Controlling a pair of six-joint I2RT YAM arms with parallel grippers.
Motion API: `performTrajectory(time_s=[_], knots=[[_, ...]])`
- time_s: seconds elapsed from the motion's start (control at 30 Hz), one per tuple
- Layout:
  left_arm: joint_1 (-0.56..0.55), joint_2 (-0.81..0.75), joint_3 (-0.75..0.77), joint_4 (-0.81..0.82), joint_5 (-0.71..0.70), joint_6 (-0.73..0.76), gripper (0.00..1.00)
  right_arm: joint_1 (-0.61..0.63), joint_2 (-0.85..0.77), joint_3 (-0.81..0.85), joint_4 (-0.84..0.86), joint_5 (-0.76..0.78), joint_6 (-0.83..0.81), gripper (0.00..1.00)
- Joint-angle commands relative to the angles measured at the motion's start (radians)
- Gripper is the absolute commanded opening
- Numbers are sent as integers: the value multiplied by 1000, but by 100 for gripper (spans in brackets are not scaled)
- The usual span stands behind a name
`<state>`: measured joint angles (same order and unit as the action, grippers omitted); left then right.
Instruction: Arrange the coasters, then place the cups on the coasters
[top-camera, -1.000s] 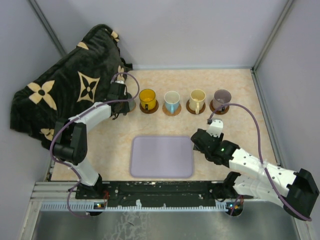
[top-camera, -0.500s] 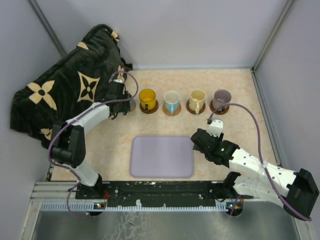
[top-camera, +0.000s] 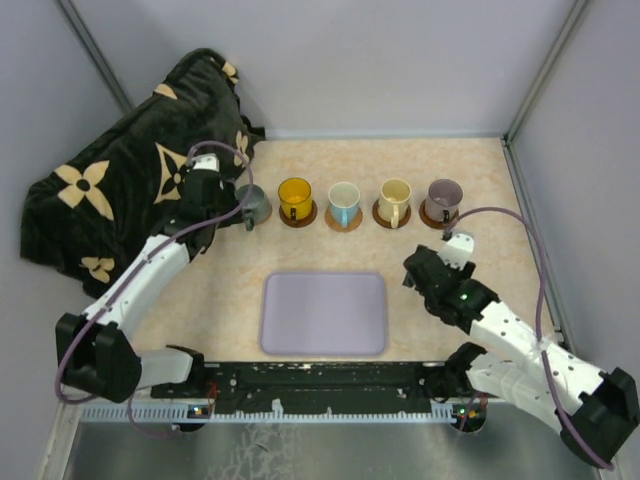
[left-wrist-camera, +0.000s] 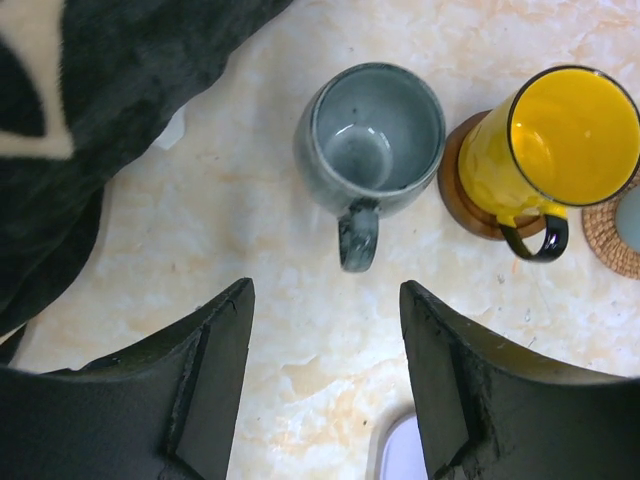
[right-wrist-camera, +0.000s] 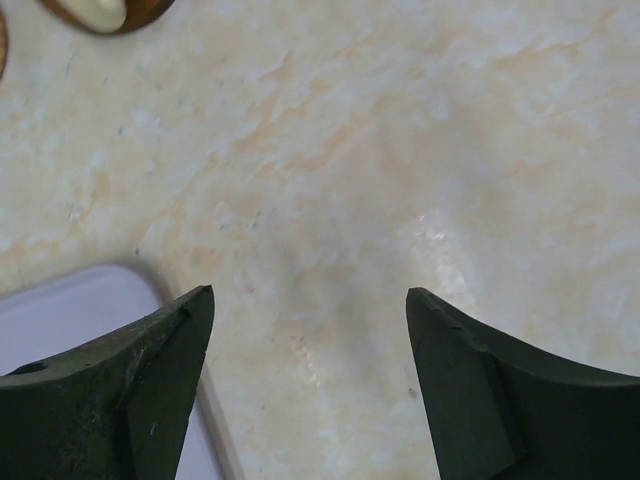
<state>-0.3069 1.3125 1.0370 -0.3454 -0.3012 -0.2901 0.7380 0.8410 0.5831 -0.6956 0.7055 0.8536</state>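
Five cups stand in a row at the back: grey-green (top-camera: 253, 205), yellow (top-camera: 296, 196), white with a blue handle (top-camera: 344, 202), cream (top-camera: 395, 199) and purple-grey (top-camera: 443, 195). Brown coasters (top-camera: 298, 215) show under the four right-hand cups. In the left wrist view no coaster shows round the grey-green cup (left-wrist-camera: 370, 140); the yellow cup (left-wrist-camera: 560, 140) sits on a dark disc (left-wrist-camera: 462, 205). My left gripper (left-wrist-camera: 325, 290) is open just short of the grey-green cup's handle and holds nothing. My right gripper (right-wrist-camera: 310, 295) is open over bare table near the tray's right edge.
A lavender tray (top-camera: 324, 313) lies in the middle near the front. A dark patterned blanket (top-camera: 130, 180) is heaped at the back left, close to the grey-green cup. Walls close the table at the back and on both sides.
The left gripper has opened and drawn back from the grey-green cup, which now stands uncovered. The right gripper has shifted to the right and opened wider.
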Motion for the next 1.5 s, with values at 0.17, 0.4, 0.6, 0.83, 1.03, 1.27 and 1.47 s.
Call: performTrajectory(time_s=[0.17, 0.4, 0.6, 0.83, 1.03, 1.27, 1.47], knots=[[6, -293, -119, -135, -81, 18, 68, -377, -173, 31, 67, -71, -228, 81], [6, -507, -129, -245, -102, 8, 69, -535, -262, 57, 66, -78, -233, 86], [6, -690, -146, -310, -139, 33, 72, -536, -374, 101, 8, 24, -189, 90], [7, -818, -148, -370, -160, 49, 77, -536, -484, 119, -18, 59, -206, 99], [6, -882, -139, -366, -176, 29, 80, -535, -500, 139, -54, 77, -208, 99], [6, -891, -135, -350, -179, 17, 82, -536, -516, 135, -47, 68, -209, 99], [7, -885, -125, -342, -185, 30, 99, -536, -516, 125, -37, 56, -209, 99]])
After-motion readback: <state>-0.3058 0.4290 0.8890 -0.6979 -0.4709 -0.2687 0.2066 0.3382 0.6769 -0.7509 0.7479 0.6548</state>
